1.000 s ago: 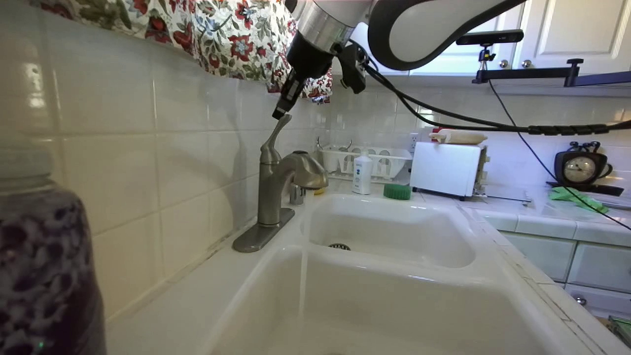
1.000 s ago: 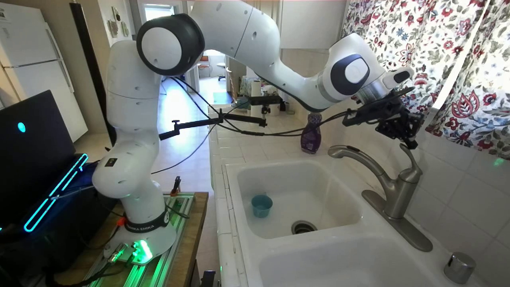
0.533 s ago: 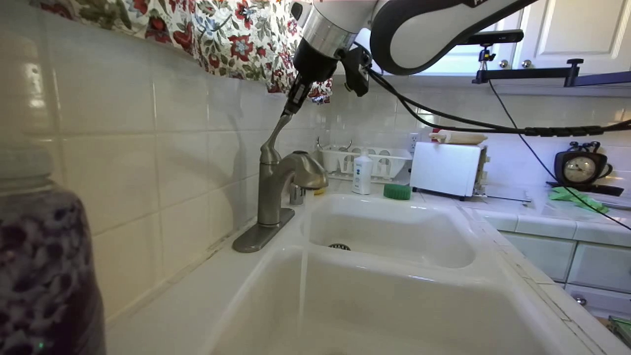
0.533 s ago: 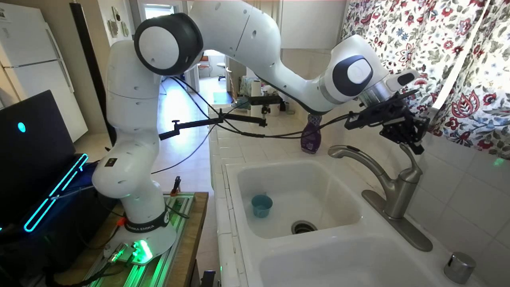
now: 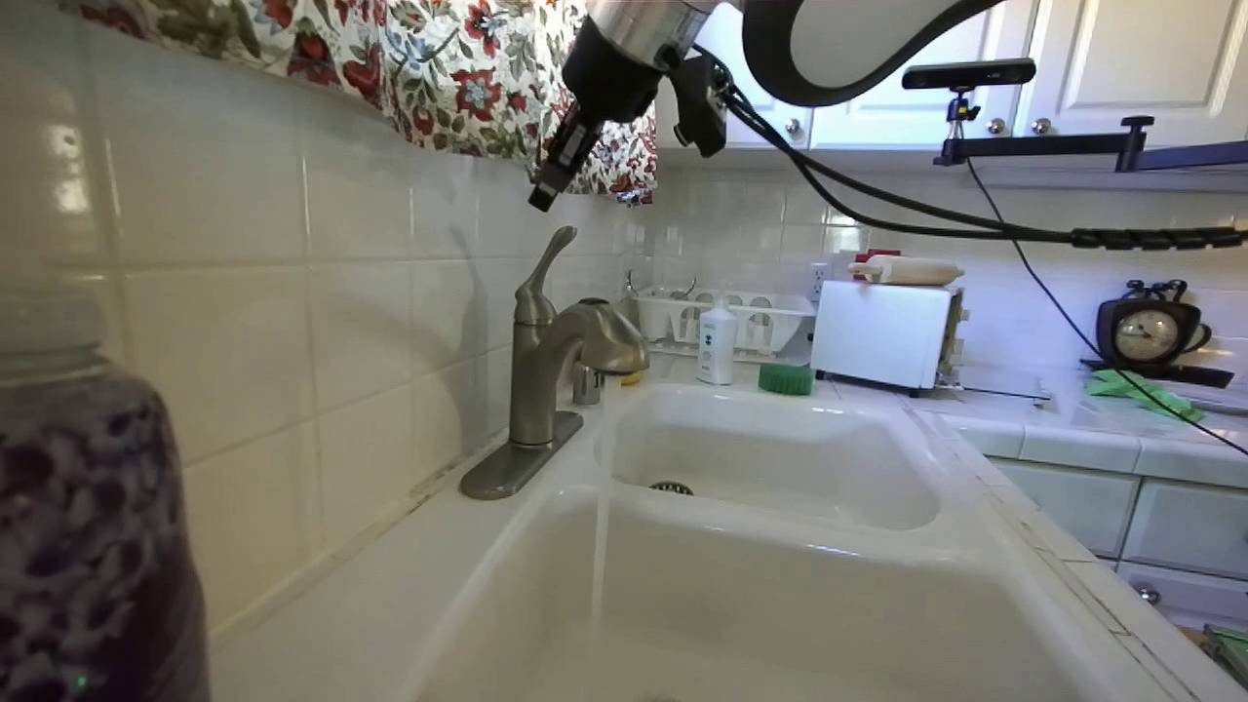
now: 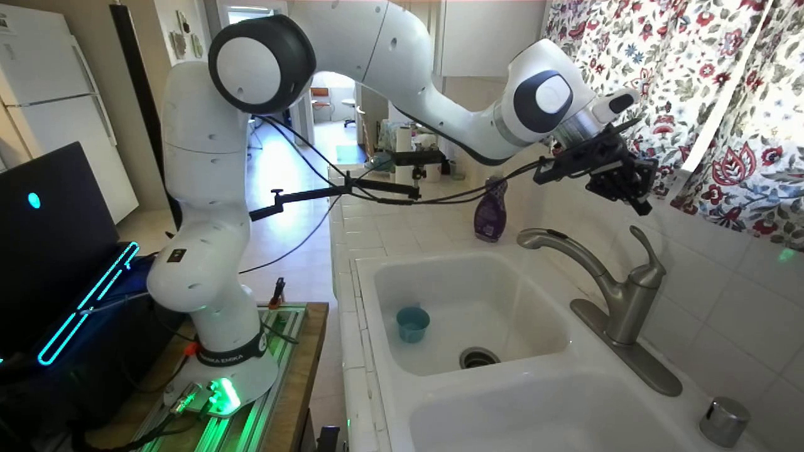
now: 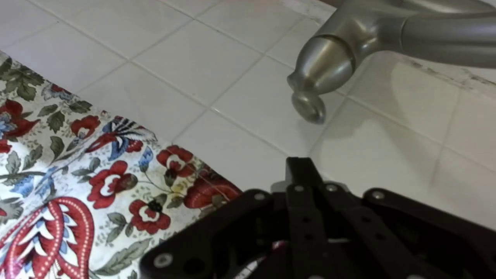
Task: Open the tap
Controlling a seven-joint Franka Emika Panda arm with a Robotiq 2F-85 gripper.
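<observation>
My hand (image 7: 302, 166) is narrow, pinching nothing, with the tap (image 7: 360, 31) at one o'clock in the wrist view. Water (image 5: 602, 517) already runs thinly; for more, I'd nudge the lever (image 7: 309, 106) gently, square-on near its tip.

White rounded arm (image 6: 370, 44), black-rimmed joint cap (image 6: 251, 70); black gripper (image 7: 303, 168), silvery screws (image 7: 163, 260); black cables (image 5: 1150, 238); band (image 6: 233, 356) lettered EMIKA.

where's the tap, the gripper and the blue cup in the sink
Tap (image 5: 532, 390), in an exterior view: on its upright column.
Gripper (image 7: 301, 162), in the wrist view: midway between its fingertips.
Blue cup (image 6: 412, 328), in an exterior view: on its side wall.
</observation>
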